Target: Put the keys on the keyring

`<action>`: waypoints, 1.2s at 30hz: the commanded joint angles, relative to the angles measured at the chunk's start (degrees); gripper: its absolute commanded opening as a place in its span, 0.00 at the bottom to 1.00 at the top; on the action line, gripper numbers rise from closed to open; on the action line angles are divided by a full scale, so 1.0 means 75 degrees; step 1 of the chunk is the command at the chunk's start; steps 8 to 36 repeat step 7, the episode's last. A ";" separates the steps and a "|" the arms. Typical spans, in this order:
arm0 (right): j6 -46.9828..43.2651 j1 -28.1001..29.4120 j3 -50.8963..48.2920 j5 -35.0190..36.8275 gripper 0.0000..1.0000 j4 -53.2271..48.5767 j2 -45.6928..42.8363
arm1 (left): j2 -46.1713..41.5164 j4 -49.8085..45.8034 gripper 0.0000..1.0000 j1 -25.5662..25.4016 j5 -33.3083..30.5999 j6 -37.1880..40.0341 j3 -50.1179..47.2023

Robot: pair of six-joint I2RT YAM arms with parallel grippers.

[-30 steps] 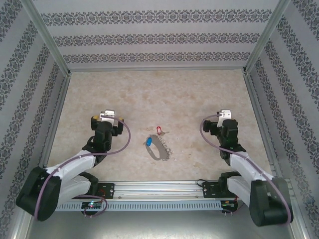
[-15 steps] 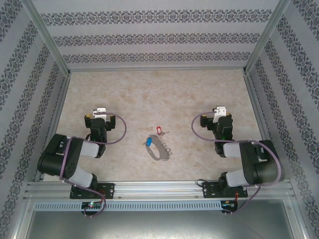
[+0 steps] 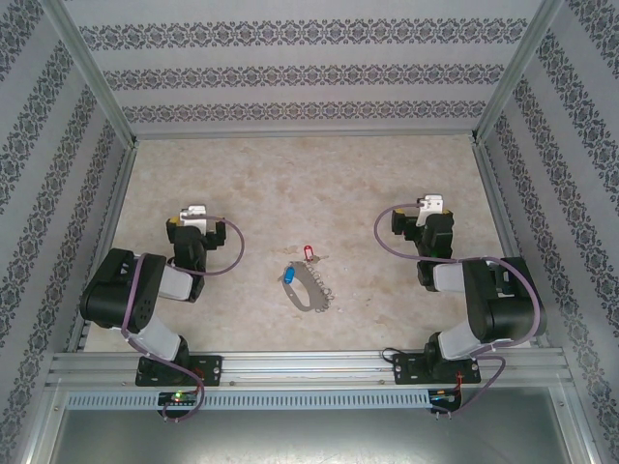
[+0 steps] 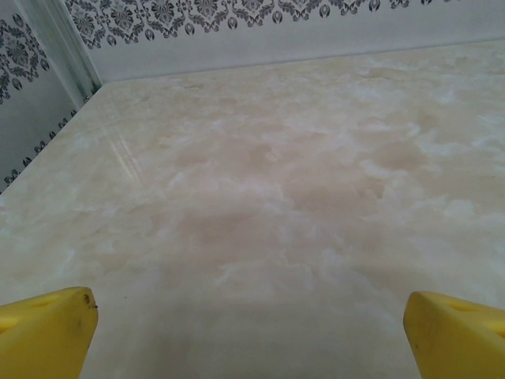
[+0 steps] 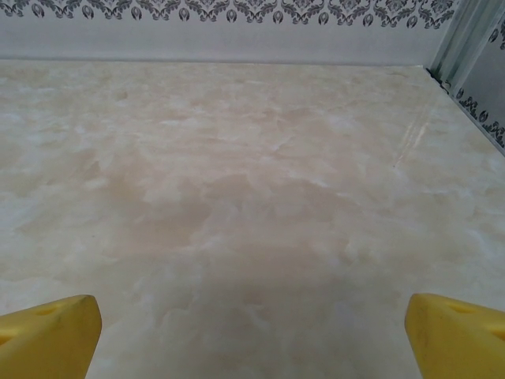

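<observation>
The keyring (image 3: 312,290) lies flat near the table's middle, a small grey oval loop edged with tiny silvery rings. A blue-tagged key (image 3: 289,275) rests at its upper left end, and I cannot tell whether the two touch. A red-tagged key (image 3: 309,253) lies just beyond, apart from the loop. My left gripper (image 3: 193,214) sits well to the left of them and is open, its yellow fingertips (image 4: 47,328) wide apart over bare table. My right gripper (image 3: 428,207) sits well to the right, also open, with nothing between its yellow fingertips (image 5: 454,332).
Patterned walls enclose the marble-look table (image 3: 309,184) on three sides, with metal posts at the back corners. The aluminium rail (image 3: 309,367) carrying the arm bases runs along the near edge. Both arms reach forward over the table.
Both arms have swung their elbows forward, and the grippers have shifted slightly farther from the camera, the left one also outward. Keyring and keys have not moved.
</observation>
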 commanded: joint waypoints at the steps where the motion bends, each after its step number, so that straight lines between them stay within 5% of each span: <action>1: 0.0145 -0.0075 0.0133 -0.0142 0.98 0.0023 -0.0041 | -0.0083 -0.0172 1.00 0.0117 0.0015 -0.0181 0.0174; 36: 0.0139 -0.0090 0.0122 -0.0181 0.98 0.0044 -0.0045 | -0.0077 -0.0189 1.00 0.0130 0.0021 -0.0181 0.0174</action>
